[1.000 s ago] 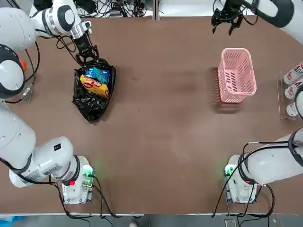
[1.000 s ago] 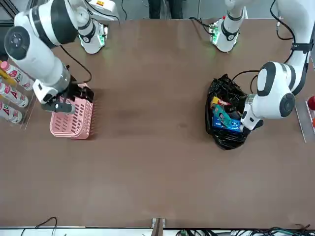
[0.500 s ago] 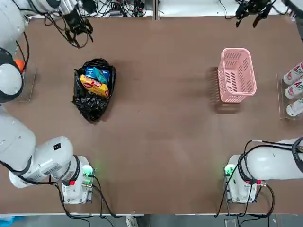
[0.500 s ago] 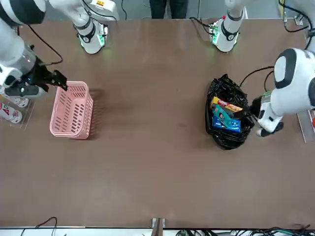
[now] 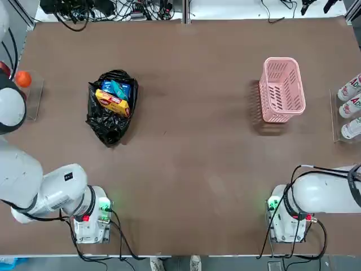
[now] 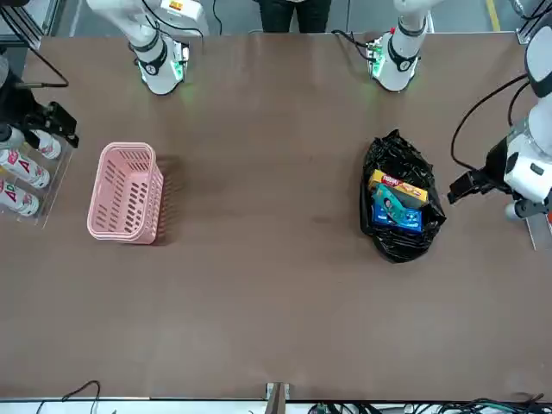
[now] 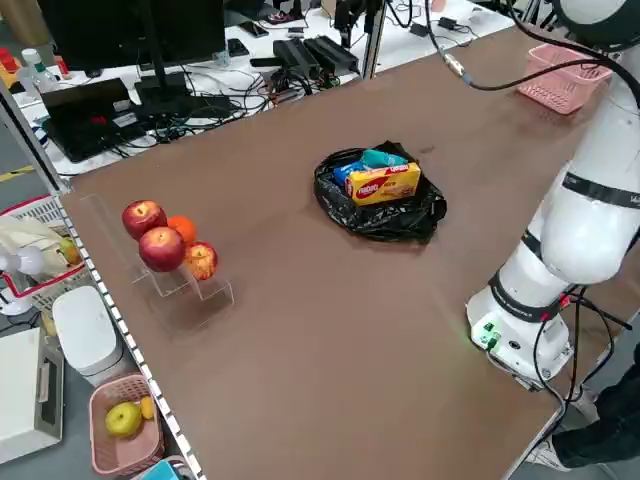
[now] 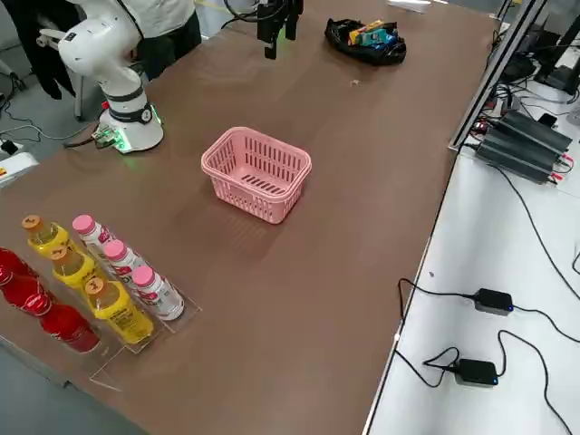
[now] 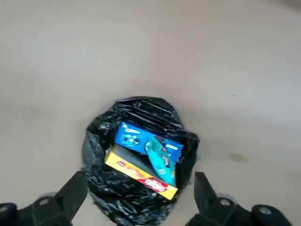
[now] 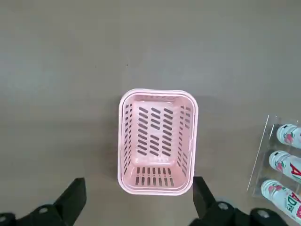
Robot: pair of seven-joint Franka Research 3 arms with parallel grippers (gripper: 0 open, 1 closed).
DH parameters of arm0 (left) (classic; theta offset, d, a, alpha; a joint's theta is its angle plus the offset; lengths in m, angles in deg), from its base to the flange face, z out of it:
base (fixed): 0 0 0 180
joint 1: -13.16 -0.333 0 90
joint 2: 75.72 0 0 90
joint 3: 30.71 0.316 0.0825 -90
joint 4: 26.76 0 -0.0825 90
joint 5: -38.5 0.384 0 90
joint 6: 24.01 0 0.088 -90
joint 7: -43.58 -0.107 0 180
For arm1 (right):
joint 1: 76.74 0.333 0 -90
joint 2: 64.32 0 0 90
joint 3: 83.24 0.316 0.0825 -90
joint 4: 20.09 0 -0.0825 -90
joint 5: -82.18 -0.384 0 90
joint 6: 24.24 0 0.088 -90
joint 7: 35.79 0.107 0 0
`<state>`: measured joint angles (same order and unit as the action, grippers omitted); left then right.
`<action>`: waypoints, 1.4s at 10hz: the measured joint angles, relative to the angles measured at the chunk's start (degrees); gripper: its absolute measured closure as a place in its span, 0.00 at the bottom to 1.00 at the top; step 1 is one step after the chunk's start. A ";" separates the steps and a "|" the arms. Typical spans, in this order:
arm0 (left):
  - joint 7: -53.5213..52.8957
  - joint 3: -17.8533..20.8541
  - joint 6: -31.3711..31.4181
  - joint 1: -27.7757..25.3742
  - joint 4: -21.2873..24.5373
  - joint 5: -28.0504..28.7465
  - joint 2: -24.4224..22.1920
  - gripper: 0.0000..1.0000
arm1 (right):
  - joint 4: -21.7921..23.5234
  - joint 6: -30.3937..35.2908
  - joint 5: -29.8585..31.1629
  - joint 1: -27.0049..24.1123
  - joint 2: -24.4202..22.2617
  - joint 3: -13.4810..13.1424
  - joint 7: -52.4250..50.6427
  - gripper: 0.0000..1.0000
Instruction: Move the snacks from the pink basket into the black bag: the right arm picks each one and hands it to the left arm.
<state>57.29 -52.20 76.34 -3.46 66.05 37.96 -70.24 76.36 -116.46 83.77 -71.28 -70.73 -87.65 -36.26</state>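
The black bag (image 5: 107, 127) lies on the table's left half with its mouth open. In it lie the snacks: a blue packet (image 9: 134, 137), a slim teal one (image 9: 160, 155) and a yellow one (image 9: 141, 174). My left gripper (image 9: 139, 176) hangs open high over the bag (image 9: 101, 141); the front view shows it (image 6: 466, 184) off to the bag's (image 6: 397, 246) outer side. On the right half stands the pink basket (image 5: 282, 117), with nothing inside (image 10: 157, 188). High above it, my right gripper (image 10: 138, 181) is open, near the far right corner (image 5: 317, 7).
A rack of white bottles (image 5: 350, 104) stands at the table's right edge beside the basket. An orange ball (image 5: 22, 79) sits in a clear stand at the left edge, next to apples (image 7: 160, 245). Cables run along the far edge.
My left gripper has lifted off the bag's mouth and shifted a little toward the table's left side. The right gripper has drawn back from the basket toward the far right corner.
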 joint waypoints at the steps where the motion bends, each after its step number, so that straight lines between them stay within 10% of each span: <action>1: -2.20 5.08 -0.78 5.42 -1.14 0.05 -0.63 0.00 | -0.02 -0.76 0.00 0.02 0.01 0.31 -0.03 0.00; 5: -6.93 19.57 -9.92 20.21 -5.88 -0.68 -4.88 0.00 | -0.82 -0.83 0.07 -0.38 0.00 0.31 -0.03 0.00; 14: -8.23 23.21 -12.91 25.85 -5.65 -0.77 -6.93 0.00 | -0.78 -2.55 0.11 -6.85 0.08 2.95 -0.23 0.00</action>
